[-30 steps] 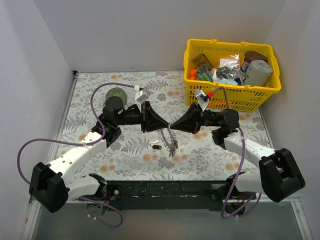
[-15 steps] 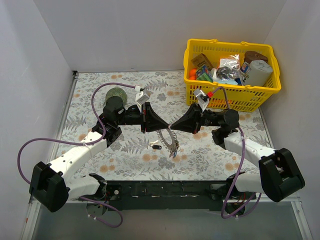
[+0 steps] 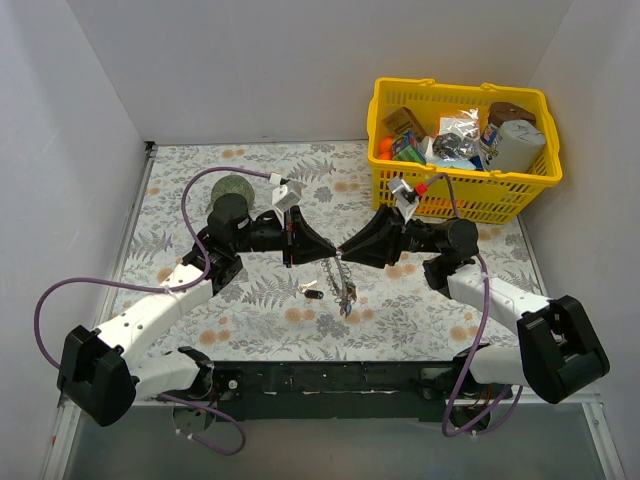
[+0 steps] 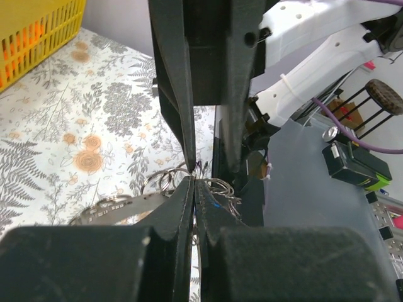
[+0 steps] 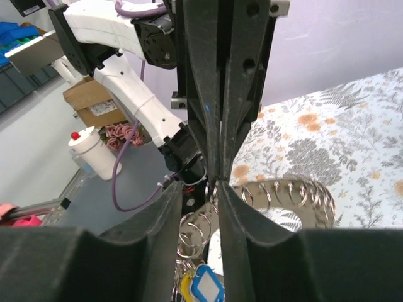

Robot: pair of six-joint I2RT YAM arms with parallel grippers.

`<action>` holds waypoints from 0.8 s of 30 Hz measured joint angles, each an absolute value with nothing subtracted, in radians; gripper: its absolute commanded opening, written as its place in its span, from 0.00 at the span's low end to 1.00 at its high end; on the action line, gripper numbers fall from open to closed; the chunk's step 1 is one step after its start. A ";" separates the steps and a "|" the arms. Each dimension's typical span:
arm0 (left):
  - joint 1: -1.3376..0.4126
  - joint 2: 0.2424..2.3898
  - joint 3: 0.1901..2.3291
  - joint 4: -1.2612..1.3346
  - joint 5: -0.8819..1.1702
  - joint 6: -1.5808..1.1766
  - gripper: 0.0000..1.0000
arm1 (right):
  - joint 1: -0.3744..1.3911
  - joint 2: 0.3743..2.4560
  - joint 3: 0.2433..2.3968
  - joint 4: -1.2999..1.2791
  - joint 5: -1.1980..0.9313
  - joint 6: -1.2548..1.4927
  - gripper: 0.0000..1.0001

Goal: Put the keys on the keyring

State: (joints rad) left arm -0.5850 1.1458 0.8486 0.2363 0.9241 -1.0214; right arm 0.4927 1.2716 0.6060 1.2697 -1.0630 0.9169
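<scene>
1 keyring point(image 4: 119, 206) clamped by left gripper point(image 4: 194, 182), right gripper point(image 5: 216, 182) slightly parted beside it, keys point(image 5: 203, 284) dangling below

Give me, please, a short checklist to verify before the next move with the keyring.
1. Grip of the left hand, shut on the keyring: ok.
2. Jaws of the right hand parted, narrow gap: ok.
3. The right hand free of the keyring: cannot tell.
4. Every key on the keyring: not ok; a dark key lies loose on the table.
5. The blue key hanging beneath the keyring: ok.
</scene>
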 measured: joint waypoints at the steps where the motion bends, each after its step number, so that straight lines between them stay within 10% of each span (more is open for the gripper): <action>1: -0.585 1.145 0.849 0.226 0.919 -1.014 0.00 | 0.493 1.271 0.606 1.275 -1.058 0.915 0.52; 9: -0.585 1.127 0.848 0.153 0.863 -0.951 0.00 | 0.477 1.173 0.579 1.280 -1.015 0.855 0.75; 24: -0.585 1.036 0.834 0.132 0.806 -0.839 0.00 | 0.471 1.080 0.579 1.103 -0.986 0.698 0.74</action>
State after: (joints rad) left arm -0.5850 1.0363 0.8337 0.1318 0.8062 -0.8387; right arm 0.4713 1.0798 0.5793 1.1030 -0.9863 0.6979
